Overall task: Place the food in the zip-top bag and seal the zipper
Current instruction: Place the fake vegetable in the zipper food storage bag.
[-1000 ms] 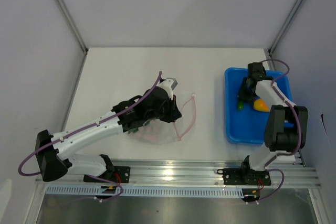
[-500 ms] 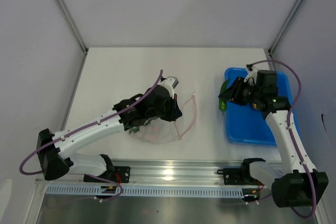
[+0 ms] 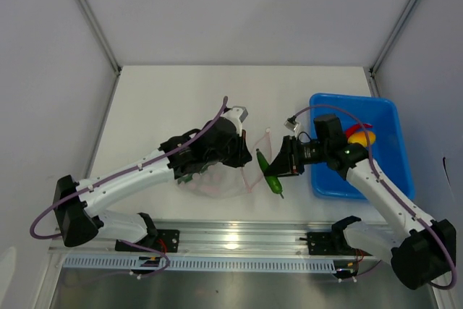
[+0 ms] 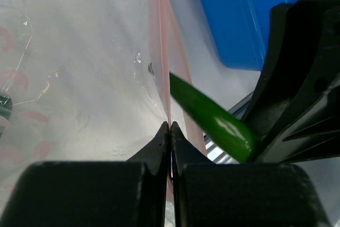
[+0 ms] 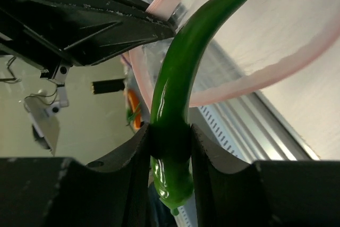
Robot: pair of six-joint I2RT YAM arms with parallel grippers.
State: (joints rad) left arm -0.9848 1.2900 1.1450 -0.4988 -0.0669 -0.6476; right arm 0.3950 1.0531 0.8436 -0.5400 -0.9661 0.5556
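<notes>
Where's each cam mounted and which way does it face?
Top external: above, behind the robot, looking down at the table; left arm and right arm show.
Left wrist: on the left arm, facing along the shut left pincer pinching the zipper.
Right wrist: on the right arm, facing the bag mouth; right pincer clamps the green pepper.
Shared: all three show the green pepper.

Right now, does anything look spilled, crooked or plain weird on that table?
Nothing stands out. The left gripper pinches the zipper strip of the zip-top bag, the right gripper holds a green pepper at its mouth, and other food sits in the blue bin.
</notes>
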